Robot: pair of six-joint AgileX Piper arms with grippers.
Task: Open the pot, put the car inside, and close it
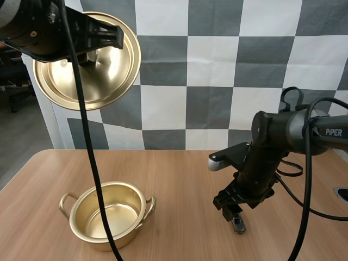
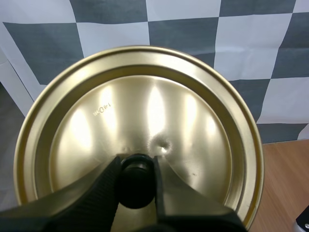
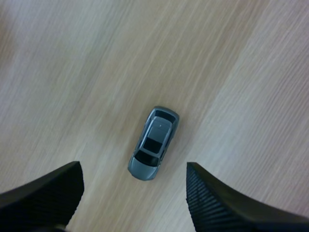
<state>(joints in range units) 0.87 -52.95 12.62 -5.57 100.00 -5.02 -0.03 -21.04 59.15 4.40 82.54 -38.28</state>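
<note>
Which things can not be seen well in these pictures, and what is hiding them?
- High view: car partly hidden under the right end effector.
- Left wrist view: part of the lid's rim hidden behind the left end effector.
- High view: pot's near inner wall hidden by its own rim.

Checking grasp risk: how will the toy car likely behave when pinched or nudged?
The car looks small and rigid, probably light. Upright on the smooth table, it may roll if nudged lengthwise. Its glossy sides could slip.
</note>
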